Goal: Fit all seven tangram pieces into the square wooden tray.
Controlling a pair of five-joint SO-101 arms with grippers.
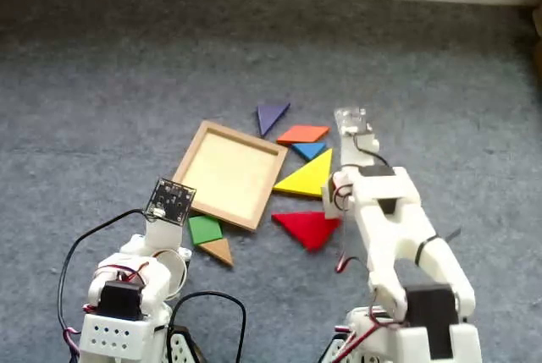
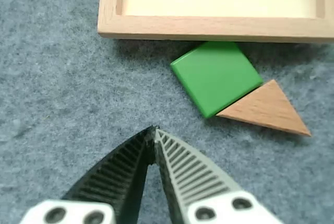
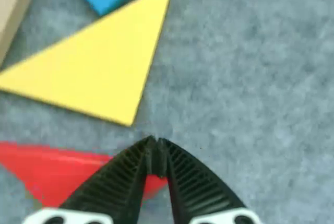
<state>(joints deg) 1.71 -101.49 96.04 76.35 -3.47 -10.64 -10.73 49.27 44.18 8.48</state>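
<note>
On the grey worktop [image 1: 102,109] the square wooden tray [image 1: 216,205] sits empty. Left claw [image 2: 154,135] shut, near the green square [image 2: 216,76] by the tray's rim; right claw [image 3: 154,148] shut over the red triangle [image 3: 47,172]. Risk: flat pieces offer little purchase, so a descent may shove rather than grip.

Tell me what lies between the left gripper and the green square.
Bare carpet separates the left gripper from the green square, in the left wrist view.

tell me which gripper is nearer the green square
Left. The left gripper hangs close beside the green square; the right gripper is by the red triangle, past the tray's corner.
</note>
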